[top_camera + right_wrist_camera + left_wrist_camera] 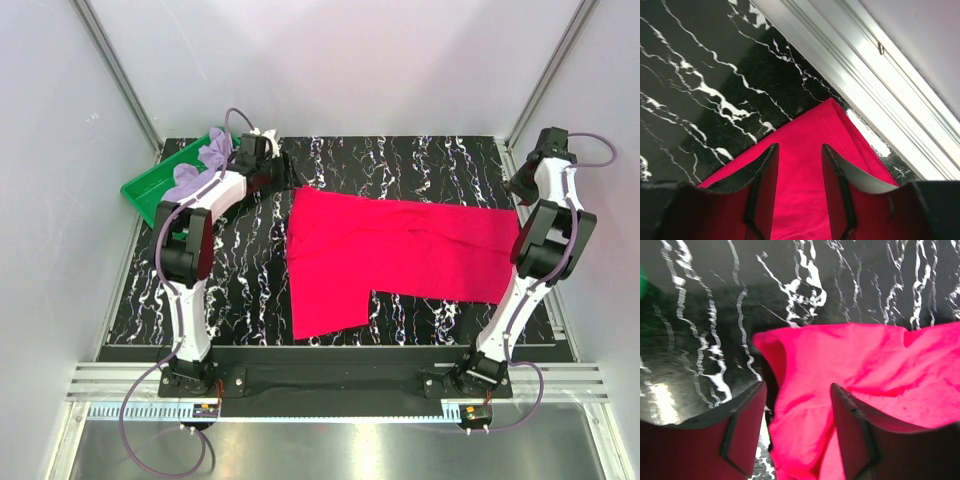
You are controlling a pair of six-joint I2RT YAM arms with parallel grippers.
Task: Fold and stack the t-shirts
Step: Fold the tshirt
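The crimson t-shirt (400,250) lies spread flat on the black marble table, with one flap reaching toward the front edge. My left gripper (283,178) is at its far left corner. In the left wrist view it (797,385) is open, with bunched crimson cloth (865,365) between the fingers. My right gripper (522,190) is at the shirt's far right corner. In the right wrist view it (799,146) is open, straddling the pointed cloth corner (815,125). The lavender t-shirt (188,178) lies crumpled in the green tray, partly hidden by my left arm.
The green tray (145,190) sits at the table's far left edge. White walls with aluminium posts close in the back and sides. An aluminium rail (865,75) runs just beyond the right gripper. Bare marble table (400,160) shows behind the shirt.
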